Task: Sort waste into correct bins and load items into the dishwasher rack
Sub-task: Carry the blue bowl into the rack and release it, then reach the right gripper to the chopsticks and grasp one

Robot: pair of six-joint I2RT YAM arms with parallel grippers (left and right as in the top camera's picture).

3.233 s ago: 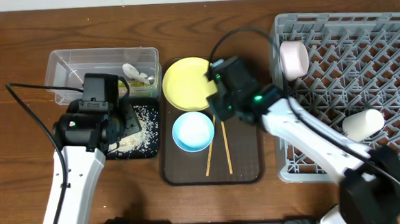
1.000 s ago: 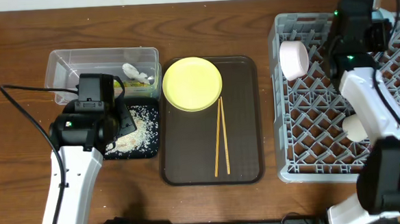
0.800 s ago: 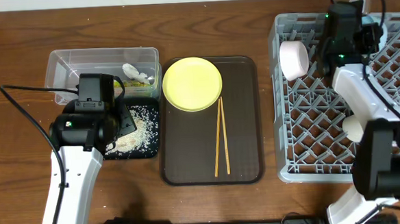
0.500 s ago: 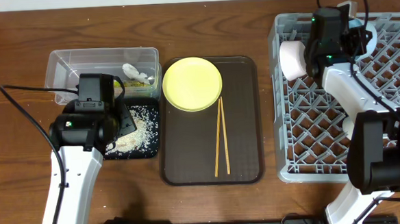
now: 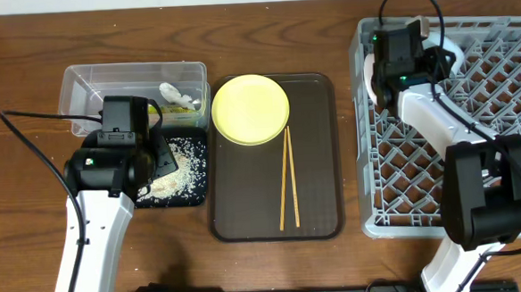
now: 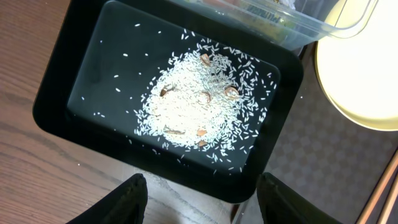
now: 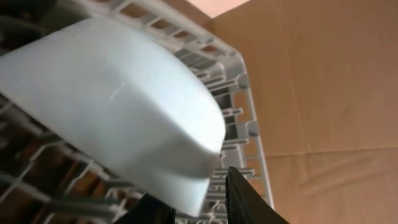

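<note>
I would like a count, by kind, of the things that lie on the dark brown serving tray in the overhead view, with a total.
yellow plate: 1
wooden chopsticks: 2
Total: 3

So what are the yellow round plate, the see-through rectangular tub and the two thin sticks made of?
The yellow round plate looks like smooth plastic, perhaps melamine: even colour, soft sheen. The see-through rectangular tub seems thin clear plastic; its walls are transparent. The two thin sticks look like bare wood: pale, dull.
</note>
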